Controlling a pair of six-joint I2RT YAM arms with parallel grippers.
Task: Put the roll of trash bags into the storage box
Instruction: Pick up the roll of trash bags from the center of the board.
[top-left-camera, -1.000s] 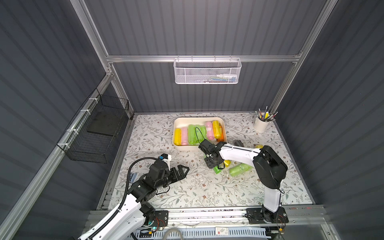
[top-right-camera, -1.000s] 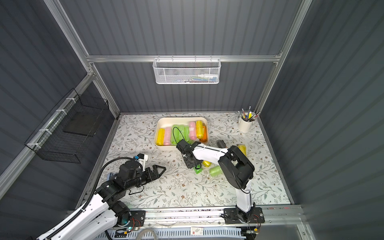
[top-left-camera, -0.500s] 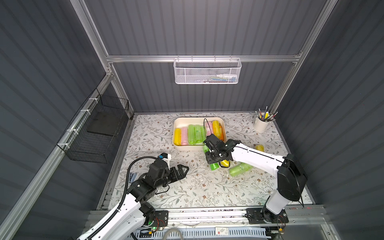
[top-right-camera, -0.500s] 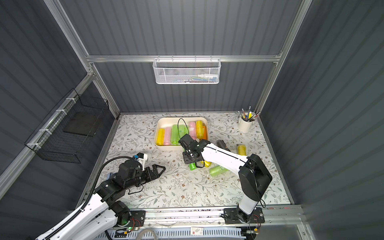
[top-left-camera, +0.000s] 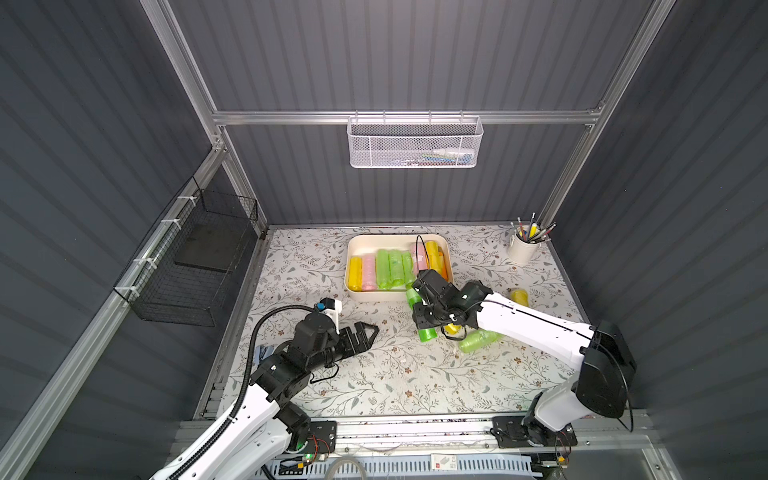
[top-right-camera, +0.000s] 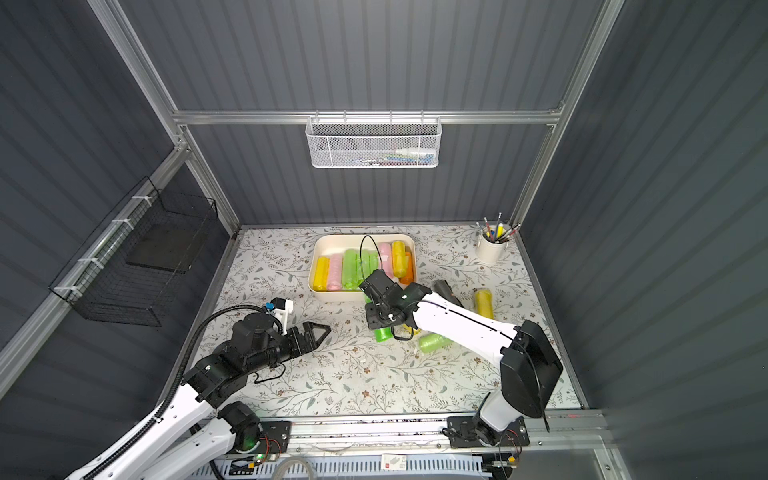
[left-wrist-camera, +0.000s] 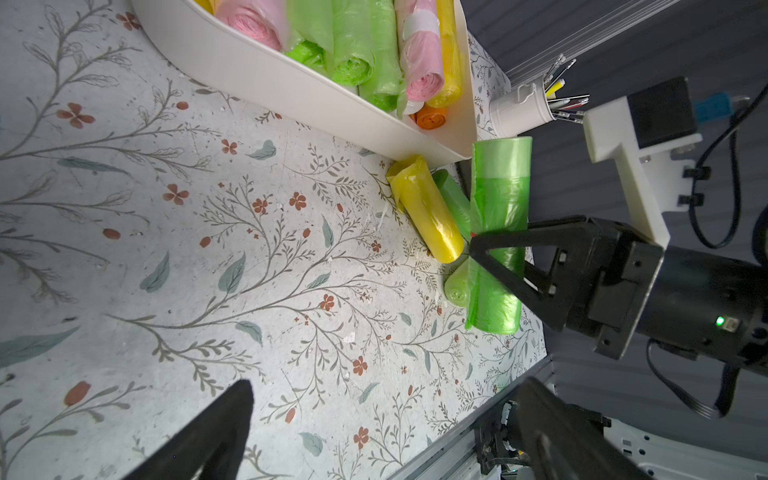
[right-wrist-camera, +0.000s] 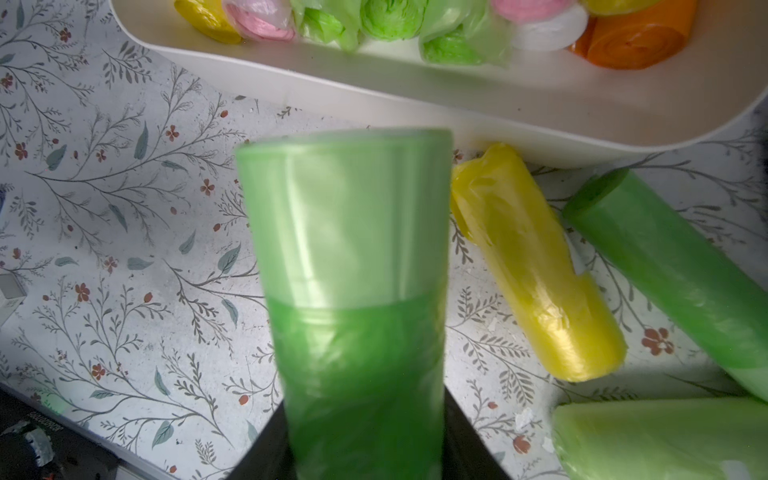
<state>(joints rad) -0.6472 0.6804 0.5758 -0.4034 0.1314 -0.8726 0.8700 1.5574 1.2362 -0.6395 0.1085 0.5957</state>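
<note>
While scanning both top views, find the right gripper (top-left-camera: 420, 312) reaching in from the right, jaws drawn narrow and clamped on the bright green roll of trash bags (top-left-camera: 427, 332). Gripped about mid-length, on the darker green part, and held off the floral table (top-left-camera: 395, 374). Not inside the storage box (top-left-camera: 374, 296) yet: paler end aimed at the near wall, just short of it, close to the box's right corner. Already lying in the box, side by side: stored rolls (top-left-camera: 384, 270) in yellow, pink, green and orange. Scattered on the table below and beside the held roll: a yellow roll (right-wrist-camera: 536, 274) with one end at the foot of the near wall, contact impossible to judge; a darker green roll (right-wrist-camera: 673, 270) next to it; a pale green roll (right-wrist-camera: 665, 440) nearer the arm; a second yellow roll (top-left-camera: 519, 296) well off to the right. Over bare table to the left, well apart from all rolls, see the left gripper (top-left-camera: 370, 331), jaws spread wide, holding nothing, with only floral pattern between the fingers (left-wrist-camera: 224, 432) in the left wrist view. Elsewhere: a pen cup (top-left-camera: 523, 249) in the far right corner, a white mesh basket (top-left-camera: 415, 143) on the back wall, a black wire basket (top-left-camera: 195, 266) on the left wall.
</note>
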